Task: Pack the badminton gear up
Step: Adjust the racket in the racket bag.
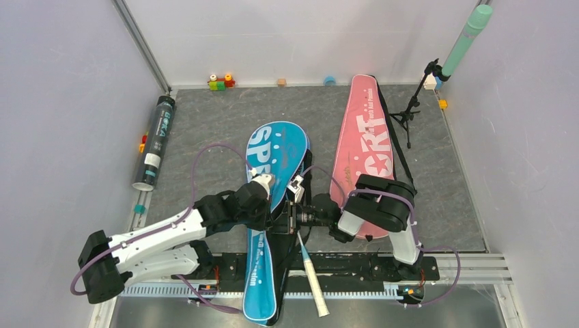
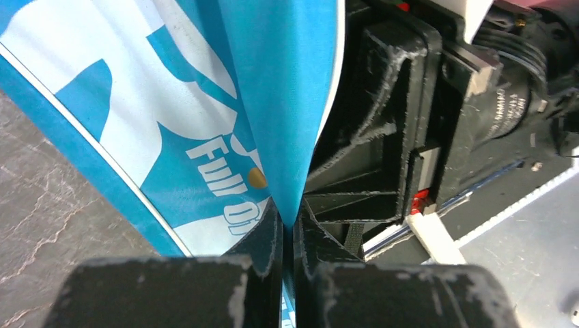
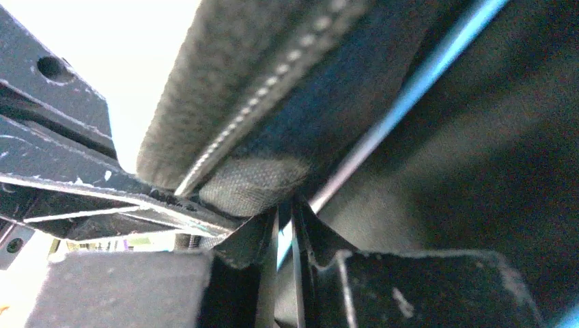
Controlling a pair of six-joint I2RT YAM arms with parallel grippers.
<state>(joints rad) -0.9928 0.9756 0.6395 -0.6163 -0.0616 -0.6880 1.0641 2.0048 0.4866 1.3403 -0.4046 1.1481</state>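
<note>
Your left jaws are clamped tight on the lifted right edge of the blue racket bag (image 1: 276, 154). Your right jaws, nearly closed, nip its dark seam opposite. The bag lies near-to-far, mid-table (image 1: 205, 123), with the white racket handle (image 1: 313, 277) jutting nearward.

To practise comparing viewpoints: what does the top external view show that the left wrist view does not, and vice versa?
Only the top external view: the dark tube and the black tripod stand. Only the left wrist view: the left pincer with jaws pressed shut on a raised fold of fabric. Both: the blue racket bag on the grey mat.
</note>
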